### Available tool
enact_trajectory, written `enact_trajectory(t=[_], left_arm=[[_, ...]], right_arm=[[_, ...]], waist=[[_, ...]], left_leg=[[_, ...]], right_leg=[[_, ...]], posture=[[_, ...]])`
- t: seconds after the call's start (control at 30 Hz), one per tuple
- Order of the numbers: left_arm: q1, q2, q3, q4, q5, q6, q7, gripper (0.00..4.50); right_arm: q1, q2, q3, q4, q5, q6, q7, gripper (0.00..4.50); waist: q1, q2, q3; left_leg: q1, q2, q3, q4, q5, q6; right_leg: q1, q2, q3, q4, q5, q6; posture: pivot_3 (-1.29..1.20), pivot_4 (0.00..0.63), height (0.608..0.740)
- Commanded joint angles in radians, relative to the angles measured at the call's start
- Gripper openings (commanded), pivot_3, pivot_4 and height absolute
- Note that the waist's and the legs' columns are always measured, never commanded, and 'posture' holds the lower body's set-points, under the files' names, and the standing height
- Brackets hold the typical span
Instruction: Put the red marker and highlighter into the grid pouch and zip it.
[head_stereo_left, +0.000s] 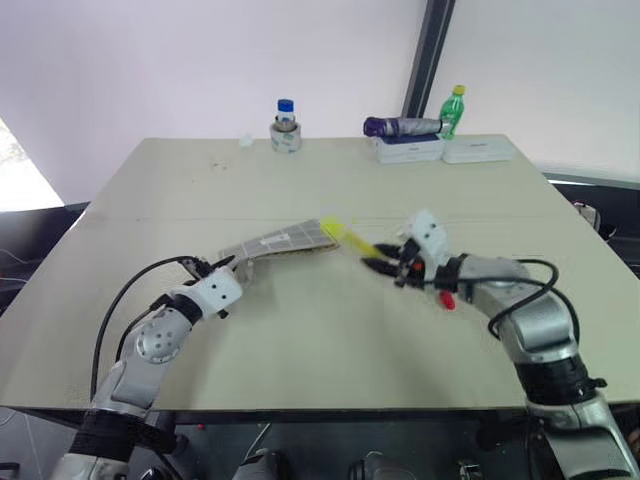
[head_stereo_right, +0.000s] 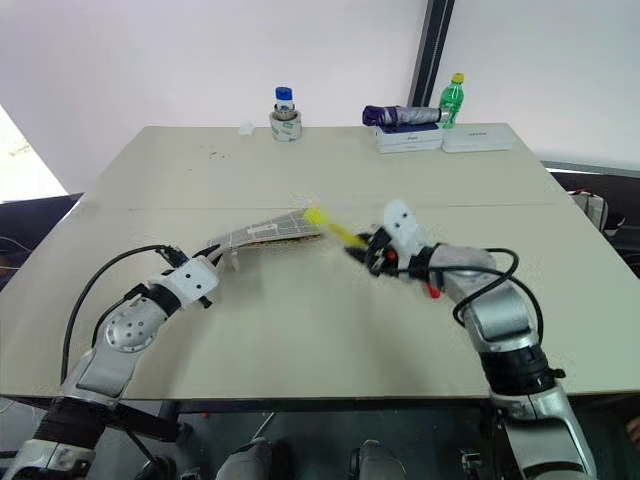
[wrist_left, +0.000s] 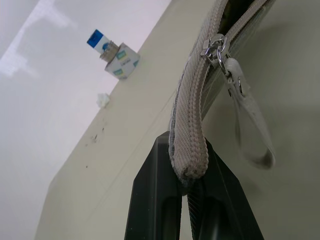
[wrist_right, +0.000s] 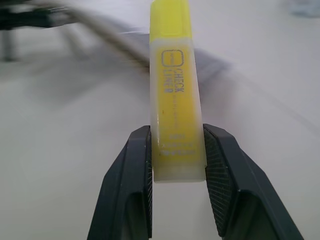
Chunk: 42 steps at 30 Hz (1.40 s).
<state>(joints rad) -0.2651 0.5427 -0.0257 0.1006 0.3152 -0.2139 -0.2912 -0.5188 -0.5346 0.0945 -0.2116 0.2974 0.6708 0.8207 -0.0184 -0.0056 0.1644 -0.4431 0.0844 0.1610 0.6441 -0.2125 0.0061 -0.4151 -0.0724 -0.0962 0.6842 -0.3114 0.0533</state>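
Yellow highlighter aloft near raised grid pouch; red marker on table

Woven cloth grid pouch with shiny metal zipper pull; glossy translucent plastic highlighter.

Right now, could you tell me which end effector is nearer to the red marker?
Right. The right end effector, gripping the highlighter, is just beside the red marker; the left holds the grid pouch, farther off.

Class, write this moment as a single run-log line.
left gripper: shut on grid pouch end | right gripper: shut on highlighter | red marker: on table, under right arm
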Motion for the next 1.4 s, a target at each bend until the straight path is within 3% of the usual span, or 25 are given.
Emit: enact_trajectory(t=[0.03, 0.6, 0.87, 1.0, 1.27, 1.4], left_arm=[[-0.017, 0.005, 0.008, -0.013, -0.024, -0.022, -0.003, 0.0], [0.004, -0.016, -0.013, -0.064, -0.02, -0.022, -0.026, 0.0], [0.006, 0.023, -0.061, -0.064, 0.025, -0.095, -0.05, 0.0], [-0.02, 0.053, -0.105, -0.044, 0.037, -0.159, -0.091, 0.0], [-0.064, 0.054, -0.12, 0.003, -0.009, -0.217, -0.14, 0.0], [-0.071, 0.053, -0.116, 0.017, -0.035, -0.229, -0.168, 0.0]], right_arm=[[-0.005, 0.014, 0.024, -0.072, 0.015, 0.008, -0.01, 0.86], [-0.018, 0.057, 0.092, 0.06, -0.061, -0.049, -0.071, 0.86], [-0.05, 0.038, 0.133, 0.081, -0.111, -0.072, -0.047, 0.86], [-0.094, -0.037, 0.25, 0.096, -0.259, -0.179, -0.012, 0.86], [-0.18, -0.066, 0.384, 0.13, -0.49, -0.38, -0.014, 0.86], [-0.193, -0.046, 0.378, 0.182, -0.544, -0.466, -0.047, 0.86]], waist=[[0.002, 0.0, 0.0], [0.005, 0.0, 0.0], [0.004, 0.0, 0.0], [0.005, 0.0, 0.0], [0.002, 0.0, 0.0], [0.005, 0.0, 0.0]], left_leg=[[0.0, 0.0, 0.0, 0.0, 0.0, 0.0], [0.0, -0.001, 0.0, 0.001, 0.0, 0.0], [0.0, -0.001, 0.0, 0.001, 0.0, 0.0], [0.0, -0.001, 0.0, 0.001, 0.0, 0.001], [0.0, 0.0, 0.001, 0.001, 0.0, 0.0], [0.0, -0.001, 0.002, 0.001, 0.0, 0.0]], right_leg=[[0.0, 0.0, 0.0, 0.0, 0.0, 0.0], [0.001, 0.0, 0.0, 0.0, 0.0, 0.0], [0.0, 0.0, 0.0, 0.0, 0.0, 0.0], [0.0, -0.001, 0.0, 0.0, 0.0, 0.0], [-0.001, 0.0, 0.0, 0.0, 0.0, 0.0], [-0.001, 0.001, -0.001, 0.0, 0.0, 0.0]], posture=[[0.0, 0.15, 0.738], [0.0, 0.15, 0.738], [0.0, 0.15, 0.738], [0.0, 0.15, 0.738], [0.0, 0.15, 0.738], [0.0, 0.15, 0.738]])
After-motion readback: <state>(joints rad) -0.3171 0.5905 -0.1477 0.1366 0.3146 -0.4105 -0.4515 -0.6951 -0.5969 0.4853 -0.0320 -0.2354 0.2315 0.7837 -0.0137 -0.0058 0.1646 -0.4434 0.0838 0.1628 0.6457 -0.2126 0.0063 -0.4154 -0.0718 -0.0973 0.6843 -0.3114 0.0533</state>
